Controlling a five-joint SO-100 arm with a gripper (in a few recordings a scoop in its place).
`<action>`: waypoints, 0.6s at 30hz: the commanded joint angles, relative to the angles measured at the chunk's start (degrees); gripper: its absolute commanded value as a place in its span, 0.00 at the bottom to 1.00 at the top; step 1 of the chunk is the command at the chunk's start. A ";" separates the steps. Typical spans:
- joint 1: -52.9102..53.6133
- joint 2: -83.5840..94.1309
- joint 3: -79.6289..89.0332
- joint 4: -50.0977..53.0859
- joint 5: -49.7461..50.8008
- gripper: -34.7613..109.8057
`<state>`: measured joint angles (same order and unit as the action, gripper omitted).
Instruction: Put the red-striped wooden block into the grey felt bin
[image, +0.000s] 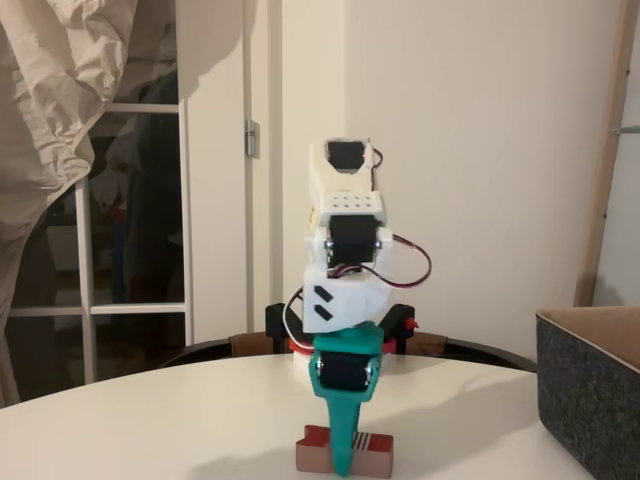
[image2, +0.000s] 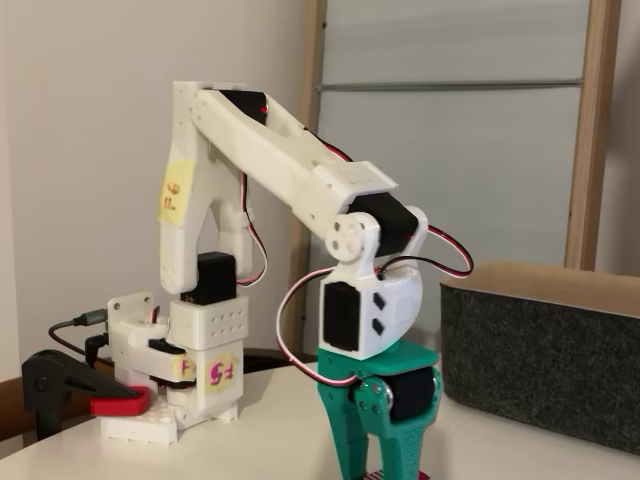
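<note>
The red-striped wooden block (image: 372, 448) lies flat on the white table at the front centre, and a sliver of its striped top (image2: 378, 477) shows at the bottom edge of the other fixed view. My teal gripper (image: 344, 462) points down at a slant onto the block's middle. One finger (image: 345, 430) covers the block's near side. Seen from the side, the gripper (image2: 392, 472) has a finger on each side of the block, and I cannot see whether they press on it. The grey felt bin (image: 590, 395) stands at the right, apart from the block, its wall (image2: 540, 355) behind the gripper.
The arm's white base (image2: 195, 390) is clamped at the table's far edge, with a red and black clamp (image2: 75, 390) beside it. Red and black cables loop off the wrist (image2: 300, 320). Bare white table (image: 150, 420) spreads left of the block.
</note>
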<state>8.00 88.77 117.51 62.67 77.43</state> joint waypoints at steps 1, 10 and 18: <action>1.32 5.62 0.18 0.44 1.49 0.32; 2.64 13.54 0.18 0.53 2.55 0.31; 2.72 15.21 0.53 0.62 1.67 0.35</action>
<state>9.67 101.07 117.60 62.75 78.75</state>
